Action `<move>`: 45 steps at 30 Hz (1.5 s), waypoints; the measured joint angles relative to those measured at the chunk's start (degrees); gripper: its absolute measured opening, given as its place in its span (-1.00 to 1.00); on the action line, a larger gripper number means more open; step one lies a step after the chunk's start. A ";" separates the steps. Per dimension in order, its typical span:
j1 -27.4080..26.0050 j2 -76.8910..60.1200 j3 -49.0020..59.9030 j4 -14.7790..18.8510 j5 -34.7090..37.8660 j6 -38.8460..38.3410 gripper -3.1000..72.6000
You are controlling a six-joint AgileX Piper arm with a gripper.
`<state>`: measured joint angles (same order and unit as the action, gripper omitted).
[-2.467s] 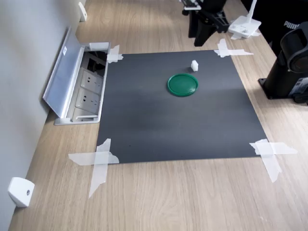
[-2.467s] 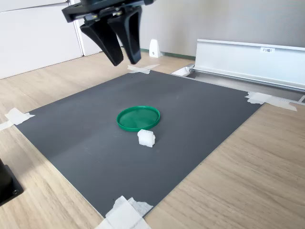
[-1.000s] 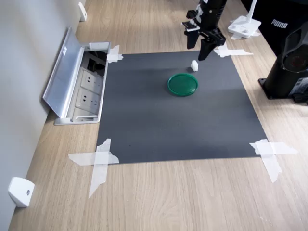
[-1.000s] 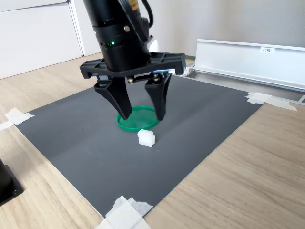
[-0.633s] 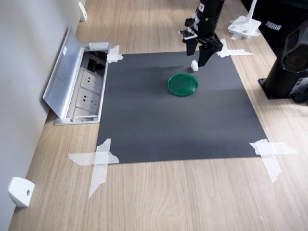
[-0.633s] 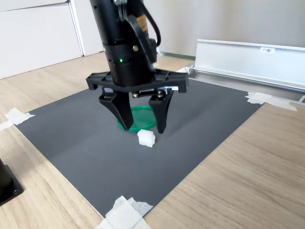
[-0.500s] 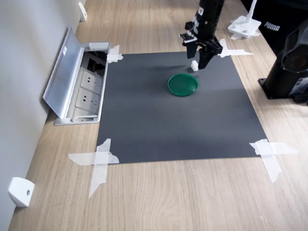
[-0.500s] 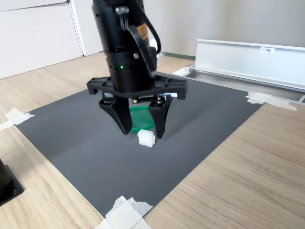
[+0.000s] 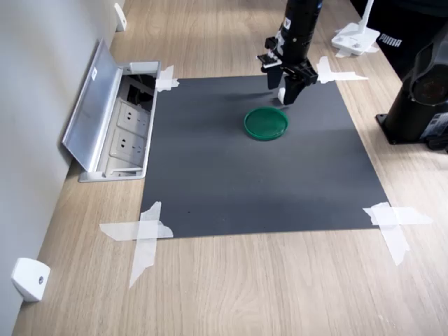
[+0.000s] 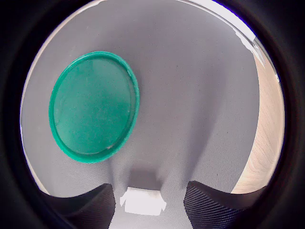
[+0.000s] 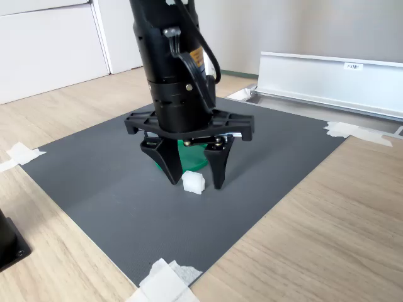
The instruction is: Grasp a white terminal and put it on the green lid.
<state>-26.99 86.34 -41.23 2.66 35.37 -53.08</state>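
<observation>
The hand (image 11: 194, 182) is seen lowered over the black mat (image 11: 113, 176), its two fingers (image 11: 169, 165) spread apart and set on either side of the terminal (image 11: 193, 182) — nothing is gripped. The terminal is shown resting on the mat between the fingertips; in the wrist view it (image 10: 142, 201) lies in the gap with space at each side, though contact with the mat by the fingertips cannot be judged. The lid (image 10: 93, 106) is found flat on the mat just beside the terminal, apart from it. In the first exterior view the lid (image 9: 266, 124) is placed near the mat's far edge, with the hand (image 9: 285, 94) just behind it — the mat is taped to the wooden tabletop (image 9: 280, 287).
</observation>
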 joint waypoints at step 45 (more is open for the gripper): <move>18.10 -6.63 -5.23 -0.56 6.07 1.53 -0.11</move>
<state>-8.89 79.71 -46.46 2.10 41.43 -51.56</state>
